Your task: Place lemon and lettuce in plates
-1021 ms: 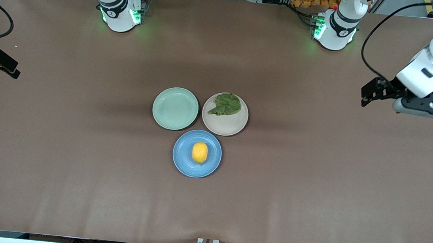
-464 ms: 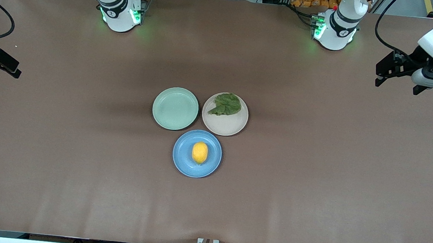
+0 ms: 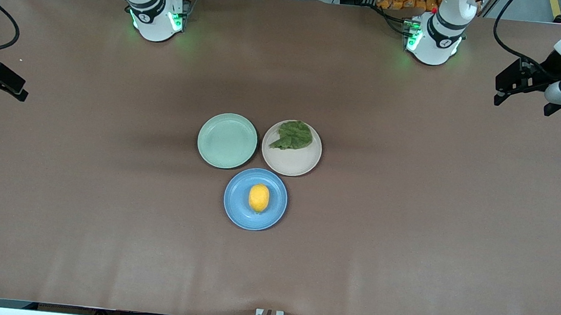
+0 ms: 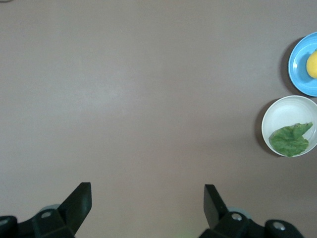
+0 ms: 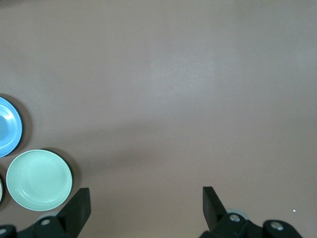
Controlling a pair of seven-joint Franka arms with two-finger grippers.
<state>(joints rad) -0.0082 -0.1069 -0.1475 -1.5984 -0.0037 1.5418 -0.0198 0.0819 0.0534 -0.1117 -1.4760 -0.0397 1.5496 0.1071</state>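
Observation:
The yellow lemon point(image 3: 258, 197) lies in the middle of the blue plate point(image 3: 239, 212). The green lettuce point(image 3: 293, 135) lies on the beige-pink plate point(image 3: 292, 164), which is farther from the front camera than the blue plate. My left gripper point(image 3: 521, 101) is open and empty, high over the bare table at the left arm's end. Its wrist view shows its open fingers point(image 4: 79, 201), the lettuce point(image 4: 291, 140) and the lemon point(image 4: 313, 64). My right gripper point(image 3: 9, 86) is open and empty over the right arm's end; its fingers point(image 5: 79, 204) are wide apart.
An empty mint-green plate point(image 3: 227, 140) sits beside the beige-pink plate, toward the right arm's end, and shows in the right wrist view point(image 5: 39, 179). The three plates touch in a cluster at the table's middle. Brown table surface point(image 3: 407, 231) spreads all around.
My left gripper has moved up and outward, toward the left arm's end and the robots' side of the table. The right arm, plates, lemon and lettuce have not moved.

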